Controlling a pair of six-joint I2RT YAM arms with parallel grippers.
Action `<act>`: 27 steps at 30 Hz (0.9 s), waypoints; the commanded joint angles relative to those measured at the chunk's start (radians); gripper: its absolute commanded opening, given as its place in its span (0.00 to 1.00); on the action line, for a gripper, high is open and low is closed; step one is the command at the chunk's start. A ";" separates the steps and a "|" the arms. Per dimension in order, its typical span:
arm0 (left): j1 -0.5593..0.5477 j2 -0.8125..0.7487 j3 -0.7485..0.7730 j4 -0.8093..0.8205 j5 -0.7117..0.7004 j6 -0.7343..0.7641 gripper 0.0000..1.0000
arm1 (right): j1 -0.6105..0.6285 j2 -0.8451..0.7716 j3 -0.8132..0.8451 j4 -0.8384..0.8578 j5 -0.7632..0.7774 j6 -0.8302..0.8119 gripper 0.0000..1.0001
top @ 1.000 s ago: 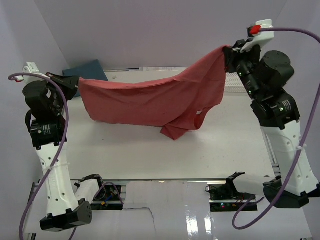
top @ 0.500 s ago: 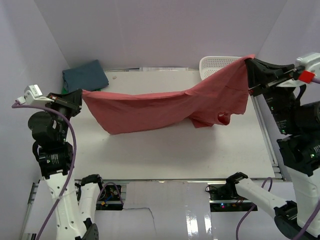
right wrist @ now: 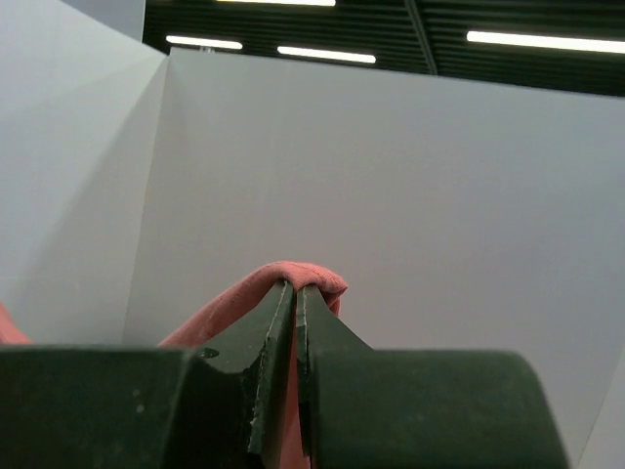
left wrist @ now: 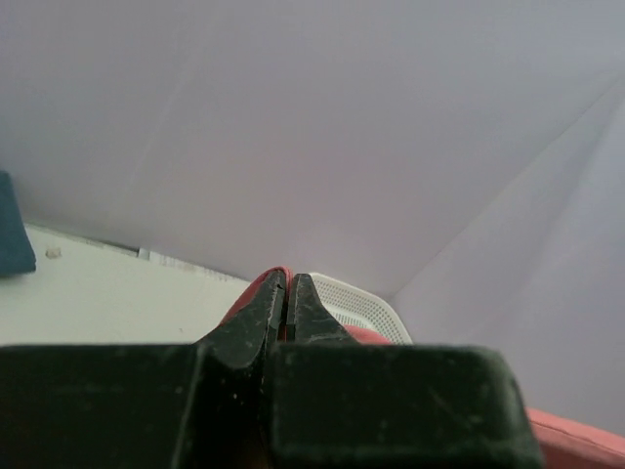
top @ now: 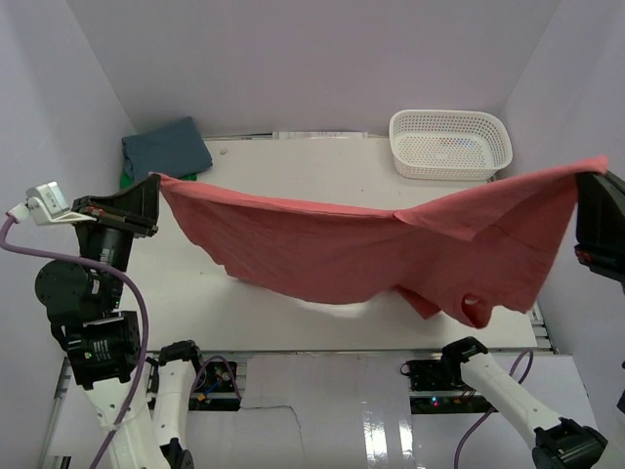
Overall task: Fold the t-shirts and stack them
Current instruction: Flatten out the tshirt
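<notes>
Coral-red t-shirt [top: 371,259] now stretches wider and nearer the camera than a second ago, uncovering the basket [top: 451,144]. Raised and spread apart, left gripper [top: 152,186] and right gripper [right wrist: 295,293] each pinch a shirt edge above the table [top: 322,166].

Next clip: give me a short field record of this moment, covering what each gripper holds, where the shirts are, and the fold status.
left gripper: fingers shut on one end of the coral-red t-shirt
right gripper: fingers shut on the shirt's opposite end
coral-red t-shirt: unfolded, spread between both arms, sagging mid-span over the table
slate-blue t-shirt: folded, far-left corner
green t-shirt: only a sliver shows beneath the blue one
basket: far-right corner
</notes>
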 commanded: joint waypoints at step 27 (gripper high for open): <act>-0.094 -0.076 0.133 -0.079 -0.277 0.196 0.00 | -0.315 0.016 0.034 0.208 -0.267 0.293 0.08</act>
